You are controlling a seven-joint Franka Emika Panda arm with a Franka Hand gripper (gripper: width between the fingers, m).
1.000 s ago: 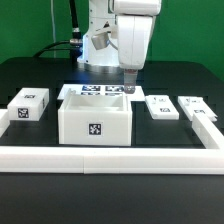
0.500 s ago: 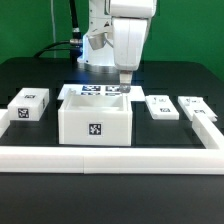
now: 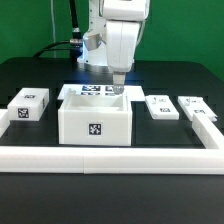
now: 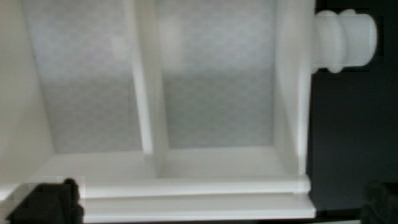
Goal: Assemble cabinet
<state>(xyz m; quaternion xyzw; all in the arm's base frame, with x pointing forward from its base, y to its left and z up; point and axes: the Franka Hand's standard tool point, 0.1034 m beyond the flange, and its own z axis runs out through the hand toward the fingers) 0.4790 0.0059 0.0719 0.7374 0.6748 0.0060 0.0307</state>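
Black desk (image 3: 30,190) before green walls (image 3: 25,30). A low white rail (image 3: 110,155) runs along the near edge and turns back at the exterior view's right.

Centre: the cabinet body (image 3: 95,125), an open-topped white box with one tag on its near face, stands just inside the rail. The wrist view looks into it and shows white inner walls and a raised rib (image 4: 143,110).

To the exterior view's left lies a small tagged block (image 3: 28,105); to its right lie two tagged panels (image 3: 160,106) (image 3: 191,106).

The marker board (image 3: 98,90) lies behind the body, partly hidden by its far wall.

The end effector (image 3: 118,87) hangs over that far rim, fingers (image 4: 50,200) wide apart and gripping nothing.

A round stepped white piece (image 4: 343,40), partly hidden by the box wall, is possibly a knob.
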